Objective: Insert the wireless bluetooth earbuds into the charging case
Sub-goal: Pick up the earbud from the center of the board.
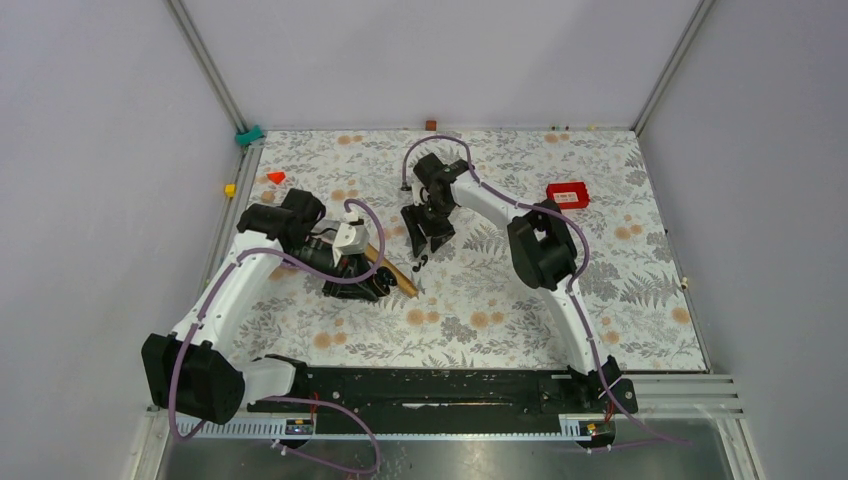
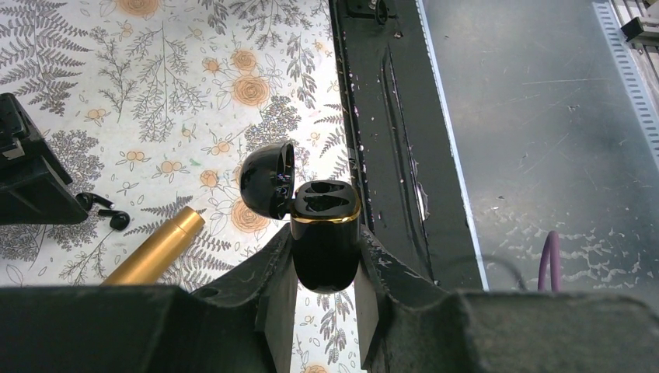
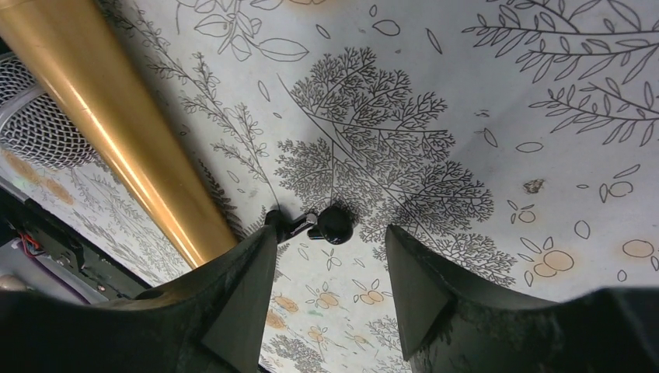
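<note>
My left gripper [image 2: 325,242] is shut on the charging case [image 2: 326,249], a glossy black case with a gold rim. Its lid [image 2: 266,180] hangs open to the left, and both sockets look empty. In the top view the left gripper [image 1: 372,288] sits left of centre. The earbuds [image 2: 105,210] lie on the floral table just beyond the right gripper. My right gripper [image 3: 330,233] is open and points down, with one earbud [image 3: 322,224] just past its fingertips, close to the left finger. The earbuds [image 1: 418,266] also show in the top view, below the right gripper [image 1: 425,243].
A gold-handled microphone [image 3: 116,116] lies just left of the earbuds, between the two grippers [image 1: 397,270]. A red bin [image 1: 568,195] sits at the back right. Small coloured blocks [image 1: 276,177] lie near the back left edge. The black base rail [image 2: 381,116] runs along the near edge.
</note>
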`<state>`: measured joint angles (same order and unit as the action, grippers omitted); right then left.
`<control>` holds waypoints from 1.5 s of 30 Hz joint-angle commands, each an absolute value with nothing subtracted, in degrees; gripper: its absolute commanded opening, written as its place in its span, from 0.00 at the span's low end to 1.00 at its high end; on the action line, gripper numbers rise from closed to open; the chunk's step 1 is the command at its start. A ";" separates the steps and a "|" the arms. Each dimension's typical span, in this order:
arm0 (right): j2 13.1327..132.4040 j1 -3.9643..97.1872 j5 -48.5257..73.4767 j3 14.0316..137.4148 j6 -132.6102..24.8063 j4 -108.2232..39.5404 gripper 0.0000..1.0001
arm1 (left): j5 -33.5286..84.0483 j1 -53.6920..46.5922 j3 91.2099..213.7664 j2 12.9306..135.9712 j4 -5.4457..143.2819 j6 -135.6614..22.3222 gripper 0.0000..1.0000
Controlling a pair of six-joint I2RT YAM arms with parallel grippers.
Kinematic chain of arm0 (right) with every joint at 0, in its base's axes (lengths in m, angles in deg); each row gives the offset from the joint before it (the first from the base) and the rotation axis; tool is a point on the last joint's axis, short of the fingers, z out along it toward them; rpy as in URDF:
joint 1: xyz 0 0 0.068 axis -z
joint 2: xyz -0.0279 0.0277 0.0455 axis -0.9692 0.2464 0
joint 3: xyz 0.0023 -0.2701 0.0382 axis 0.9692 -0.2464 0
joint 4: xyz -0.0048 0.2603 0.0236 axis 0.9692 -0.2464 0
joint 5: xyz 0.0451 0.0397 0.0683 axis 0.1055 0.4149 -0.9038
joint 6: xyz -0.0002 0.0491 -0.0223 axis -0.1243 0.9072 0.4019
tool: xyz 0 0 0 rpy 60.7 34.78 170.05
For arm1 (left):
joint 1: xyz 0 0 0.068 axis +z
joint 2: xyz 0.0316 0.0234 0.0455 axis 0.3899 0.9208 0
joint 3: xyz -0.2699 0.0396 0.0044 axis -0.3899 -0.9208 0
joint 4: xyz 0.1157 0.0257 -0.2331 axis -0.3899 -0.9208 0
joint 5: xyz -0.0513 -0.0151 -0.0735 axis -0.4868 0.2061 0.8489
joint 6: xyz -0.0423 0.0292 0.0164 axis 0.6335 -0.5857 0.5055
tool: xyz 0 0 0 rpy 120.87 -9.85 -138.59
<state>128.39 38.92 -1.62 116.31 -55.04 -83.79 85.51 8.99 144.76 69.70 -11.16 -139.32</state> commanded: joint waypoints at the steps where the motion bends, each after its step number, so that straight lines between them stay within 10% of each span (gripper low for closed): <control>1: 128.91 38.47 0.03 118.92 -54.06 -85.45 0.61 | 86.88 9.24 144.48 69.32 -9.34 -139.44 0.00; 45: 131.81 35.67 3.66 121.52 -56.10 -88.72 0.23 | 88.03 11.49 143.67 68.31 -9.24 -140.23 0.00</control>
